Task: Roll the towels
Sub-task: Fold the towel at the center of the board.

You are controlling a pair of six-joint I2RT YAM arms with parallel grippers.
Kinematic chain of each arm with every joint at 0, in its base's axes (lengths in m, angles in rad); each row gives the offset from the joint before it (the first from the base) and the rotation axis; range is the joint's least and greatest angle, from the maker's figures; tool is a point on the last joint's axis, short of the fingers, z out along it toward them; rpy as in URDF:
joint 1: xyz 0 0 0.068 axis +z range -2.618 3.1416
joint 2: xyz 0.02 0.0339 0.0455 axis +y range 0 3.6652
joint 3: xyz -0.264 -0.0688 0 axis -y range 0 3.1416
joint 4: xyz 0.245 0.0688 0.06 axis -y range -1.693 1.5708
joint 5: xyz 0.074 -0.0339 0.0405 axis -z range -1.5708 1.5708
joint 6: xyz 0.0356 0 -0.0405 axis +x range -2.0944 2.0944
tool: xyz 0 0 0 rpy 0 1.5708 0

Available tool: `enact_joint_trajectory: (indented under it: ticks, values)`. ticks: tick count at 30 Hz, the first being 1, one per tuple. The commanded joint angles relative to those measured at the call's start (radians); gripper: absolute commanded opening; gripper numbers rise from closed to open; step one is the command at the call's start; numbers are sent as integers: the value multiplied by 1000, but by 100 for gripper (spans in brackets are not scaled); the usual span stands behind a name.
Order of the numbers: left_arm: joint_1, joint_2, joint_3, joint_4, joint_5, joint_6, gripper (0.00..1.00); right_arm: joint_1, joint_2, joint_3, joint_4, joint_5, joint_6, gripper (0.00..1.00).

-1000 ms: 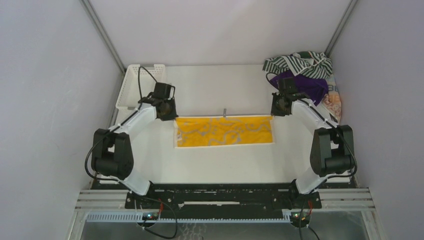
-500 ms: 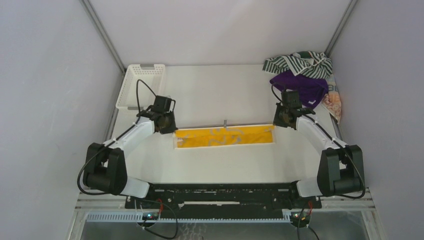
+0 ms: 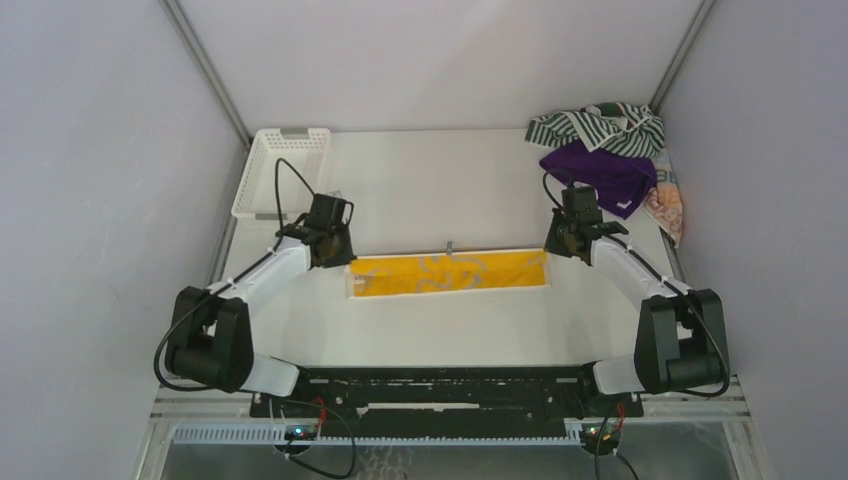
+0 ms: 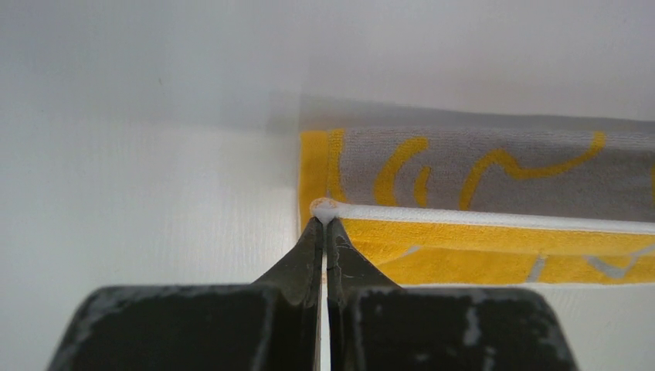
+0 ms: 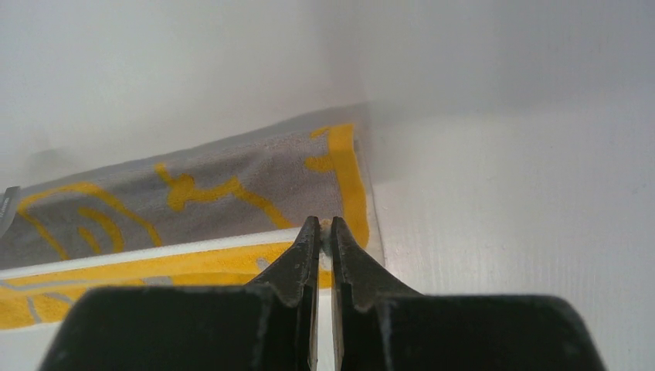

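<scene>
A yellow towel [image 3: 447,273] with a grey pattern lies mid-table, folded over along its length; its grey-backed underside [image 4: 494,166] shows in both wrist views. My left gripper [image 3: 338,252] is shut on the white hem at the towel's left corner [image 4: 323,209]. My right gripper [image 3: 556,243] is shut on the hem at the towel's right corner [image 5: 326,232]. Both corners are held just above the lower layer. A purple towel [image 3: 600,175], a green-and-white striped towel [image 3: 598,125] and an orange patterned towel [image 3: 667,208] lie heaped at the back right.
A white lattice basket [image 3: 279,172] stands at the back left. Grey walls close in on both sides. A small grey tag [image 3: 451,244] sticks out at the yellow towel's far edge.
Both grippers have drawn the towel's far edge toward the near edge, folding the spread towel into a narrower strip. Since half a second ago the grippers have barely shifted.
</scene>
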Motion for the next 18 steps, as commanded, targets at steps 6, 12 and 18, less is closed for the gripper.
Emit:
enact_joint_trajectory:
  ticks: [6, 12, 18]
  values:
    - [4, 49, 173, 44, -112, 144, 0, -26, 21, 115, 91, 27, -3, 0]
    - [4, 103, 262, 55, -108, 212, 0, -57, 79, 196, 105, -7, -18, 0]
    - [3, 68, 189, 66, -114, 198, 0, -55, 71, 162, 96, -29, -29, 0]
